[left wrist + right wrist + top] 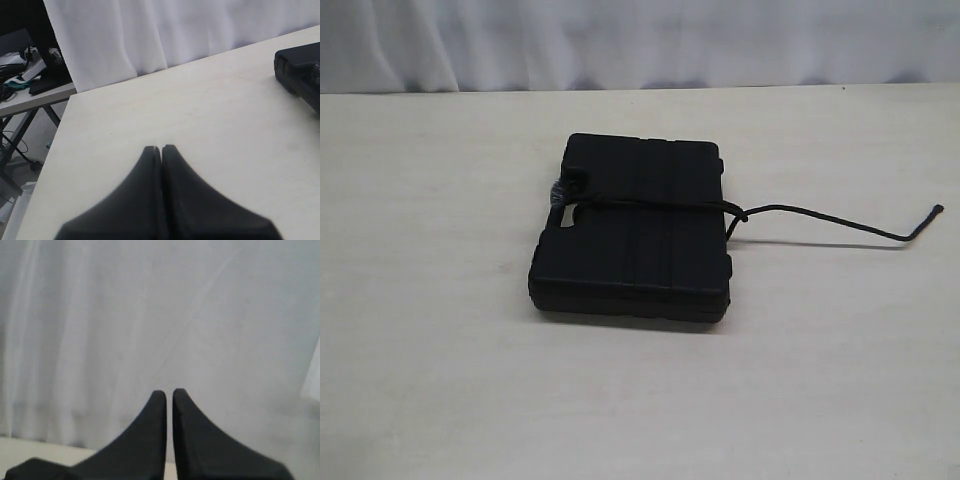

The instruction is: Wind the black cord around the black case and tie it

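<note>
Your case lies flat on the tabletop, cord wrapped across it, tail trailing toward 3 o'clock. Left end effector, right end effector: both pressed together, empty.

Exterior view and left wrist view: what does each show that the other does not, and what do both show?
Only the exterior view shows the whole black case, with the black cord across its lid and a free end trailing on the table. Only the left wrist view shows the left gripper, shut and empty, and a cluttered side table. Both show the case (the wrist view only its corner), the table and the white curtain.
</note>
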Controlling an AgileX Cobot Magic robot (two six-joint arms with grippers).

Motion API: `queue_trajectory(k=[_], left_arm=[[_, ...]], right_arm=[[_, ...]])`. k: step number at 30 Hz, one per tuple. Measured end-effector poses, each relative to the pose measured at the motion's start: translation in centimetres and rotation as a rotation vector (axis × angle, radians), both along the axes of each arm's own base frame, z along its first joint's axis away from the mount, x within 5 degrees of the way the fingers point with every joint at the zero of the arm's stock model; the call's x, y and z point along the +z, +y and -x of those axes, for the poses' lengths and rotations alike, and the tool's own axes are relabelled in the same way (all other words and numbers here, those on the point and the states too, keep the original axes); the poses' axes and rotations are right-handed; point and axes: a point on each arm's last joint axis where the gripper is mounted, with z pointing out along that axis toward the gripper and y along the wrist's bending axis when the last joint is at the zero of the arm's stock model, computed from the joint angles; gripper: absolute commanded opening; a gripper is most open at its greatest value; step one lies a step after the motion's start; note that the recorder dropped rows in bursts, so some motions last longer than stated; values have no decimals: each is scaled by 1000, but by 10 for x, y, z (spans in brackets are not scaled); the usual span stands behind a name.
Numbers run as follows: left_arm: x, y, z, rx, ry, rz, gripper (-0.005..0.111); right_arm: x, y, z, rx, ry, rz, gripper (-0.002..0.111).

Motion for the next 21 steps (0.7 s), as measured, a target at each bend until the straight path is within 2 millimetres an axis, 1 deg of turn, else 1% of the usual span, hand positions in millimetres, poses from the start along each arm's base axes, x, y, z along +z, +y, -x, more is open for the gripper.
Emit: queue_trajectory(k=[2, 9, 12, 21], left_arm=[[0, 0, 0, 0, 0, 0, 0], [0, 0, 0, 0, 0, 0, 0], [0, 0, 0, 0, 0, 0, 0], [0, 0, 0, 0, 0, 0, 0]], right_arm=[[-11, 0, -3, -3, 50, 6, 4], [-31, -2, -6, -29, 254, 24, 4], [-39, -3, -6, -32, 346, 1, 4], [-55, -3, -4, -34, 529, -30, 4]])
